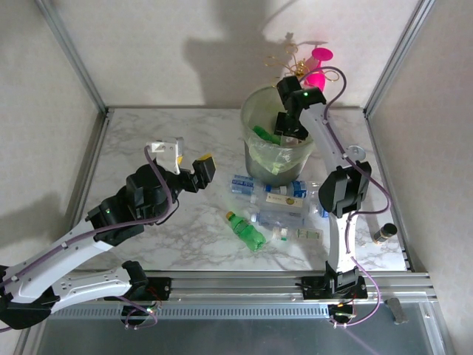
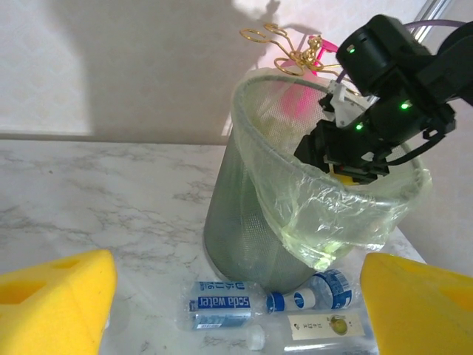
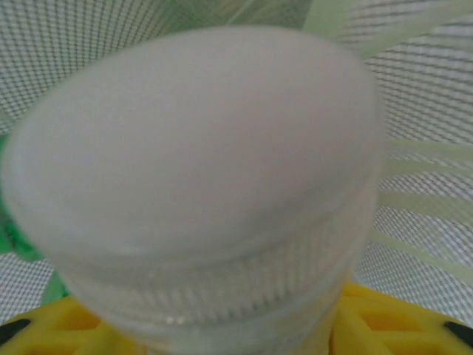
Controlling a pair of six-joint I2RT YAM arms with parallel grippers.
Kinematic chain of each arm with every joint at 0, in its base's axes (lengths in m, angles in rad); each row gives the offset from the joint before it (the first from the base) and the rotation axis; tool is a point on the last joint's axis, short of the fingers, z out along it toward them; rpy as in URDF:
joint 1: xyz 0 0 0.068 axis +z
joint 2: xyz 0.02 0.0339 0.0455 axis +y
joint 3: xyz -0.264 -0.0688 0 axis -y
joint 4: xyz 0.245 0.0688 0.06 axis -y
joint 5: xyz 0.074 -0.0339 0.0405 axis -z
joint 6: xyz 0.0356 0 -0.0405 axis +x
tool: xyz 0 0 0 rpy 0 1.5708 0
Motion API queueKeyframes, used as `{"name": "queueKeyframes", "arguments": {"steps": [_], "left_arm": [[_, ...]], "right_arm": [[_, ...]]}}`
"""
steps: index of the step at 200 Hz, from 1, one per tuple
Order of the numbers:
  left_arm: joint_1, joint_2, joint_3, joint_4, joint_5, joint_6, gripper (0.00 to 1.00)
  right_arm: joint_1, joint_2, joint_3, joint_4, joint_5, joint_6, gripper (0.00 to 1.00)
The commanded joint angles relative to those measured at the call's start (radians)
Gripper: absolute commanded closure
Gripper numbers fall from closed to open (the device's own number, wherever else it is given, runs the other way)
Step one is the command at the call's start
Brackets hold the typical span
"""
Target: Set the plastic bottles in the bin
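The bin, a mesh bucket lined with a yellowish-green bag, stands at the back centre, with a green bottle inside. My right gripper hangs over its mouth, shut on a bottle whose white cap sits between the yellow fingers. In front of the bin lie several plastic bottles: a soda water bottle, blue-labelled clear ones, a clear one and a green one. My left gripper hovers open, left of them, holding nothing.
A pink-and-gold ornament stands behind the bin. A small gold-topped can sits near the right wall. Metal frame posts edge the marble table on both sides, and a rail runs along its near edge.
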Motion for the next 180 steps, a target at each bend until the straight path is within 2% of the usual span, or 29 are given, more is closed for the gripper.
{"name": "queueKeyframes", "arguments": {"steps": [1, 46, 87, 122, 148, 180], "left_arm": [[0.011, -0.024, -0.010, -0.020, -0.037, -0.013, 0.14], [0.023, -0.025, -0.009, -0.031, -0.047, -0.006, 0.14], [0.030, -0.008, 0.009, -0.026, -0.045, 0.002, 0.13], [0.033, 0.023, 0.035, -0.013, -0.033, 0.007, 0.13], [0.034, 0.055, 0.049, 0.001, -0.016, 0.002, 0.13], [0.034, 0.094, 0.055, 0.029, 0.009, -0.020, 0.13]], "right_arm": [[0.010, 0.013, 0.020, 0.000, 0.039, 0.014, 0.45], [0.010, 0.016, 0.026, 0.006, 0.065, 0.018, 0.29], [0.010, -0.065, 0.049, 0.040, 0.070, 0.017, 0.14], [0.012, -0.161, 0.039, 0.053, 0.095, 0.003, 0.09], [0.012, -0.282, -0.019, 0.105, 0.066, -0.013, 0.01], [-0.014, -0.561, -0.291, 0.345, -0.045, 0.019, 0.01]]}}
